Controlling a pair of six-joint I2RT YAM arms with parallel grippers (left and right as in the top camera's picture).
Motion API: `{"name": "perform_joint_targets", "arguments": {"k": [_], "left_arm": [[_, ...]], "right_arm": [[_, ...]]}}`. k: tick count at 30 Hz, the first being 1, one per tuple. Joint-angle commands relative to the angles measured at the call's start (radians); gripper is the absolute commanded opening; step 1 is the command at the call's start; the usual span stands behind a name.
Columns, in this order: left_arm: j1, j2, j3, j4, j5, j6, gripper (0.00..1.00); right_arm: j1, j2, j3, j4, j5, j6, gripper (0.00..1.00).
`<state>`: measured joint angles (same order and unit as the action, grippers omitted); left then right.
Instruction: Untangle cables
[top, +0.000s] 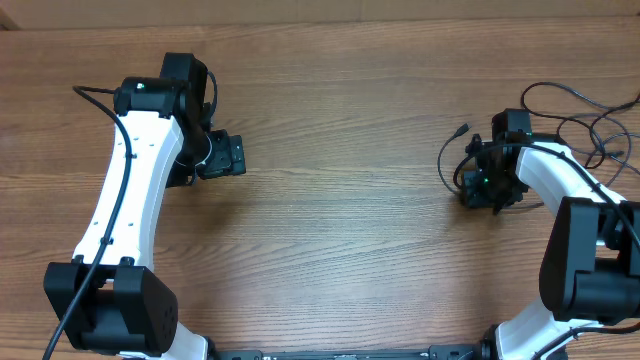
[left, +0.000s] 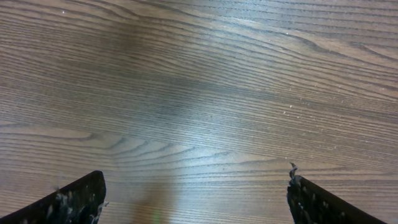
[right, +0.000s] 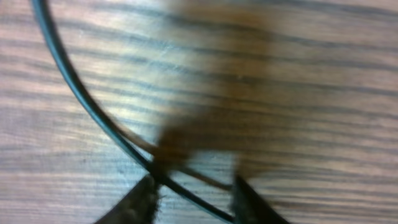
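Thin black cables lie in loose overlapping loops at the table's right edge. One strand curves out to a small plug end. My right gripper is low over the table at this strand. In the blurred right wrist view a black cable runs down from the upper left and crosses between my right gripper's fingertips. The fingers are a little apart, wider than the cable. My left gripper is far from the cables at the left. It is open and empty over bare wood.
The wooden table spans the whole view. The white arms rise from bases at the front edge. The cable loops run under and behind the right arm's forearm.
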<state>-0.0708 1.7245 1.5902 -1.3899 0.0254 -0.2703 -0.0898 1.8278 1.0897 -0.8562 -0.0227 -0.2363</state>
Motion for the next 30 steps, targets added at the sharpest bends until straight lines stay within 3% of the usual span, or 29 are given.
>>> {"name": "perform_joint_targets", "arguments": {"k": [1,6,10,19,26,30], "left_arm": [[-0.003,0.002,0.002,0.003,0.001,0.001,0.93],[-0.003,0.002,0.002,0.003,0.001,0.001,0.93],[-0.003,0.002,0.002,0.003,0.002,0.001,0.93],[-0.003,0.002,0.002,-0.001,0.002,0.001,0.93],[-0.003,0.002,0.002,-0.004,0.002,0.001,0.93],[-0.003,0.002,0.002,-0.004,0.002,0.001,0.93]], "right_arm": [[0.005,-0.018,-0.011,0.014,-0.005,0.004,0.26],[0.005,-0.018,-0.008,0.027,-0.005,0.004,0.17],[0.005,-0.018,-0.004,0.034,-0.005,0.005,0.04],[0.002,-0.021,0.104,0.023,-0.003,0.124,0.04],[-0.015,-0.021,0.303,-0.089,0.07,0.142,0.04],[-0.064,-0.021,0.423,-0.148,0.112,0.223,0.04]]}}
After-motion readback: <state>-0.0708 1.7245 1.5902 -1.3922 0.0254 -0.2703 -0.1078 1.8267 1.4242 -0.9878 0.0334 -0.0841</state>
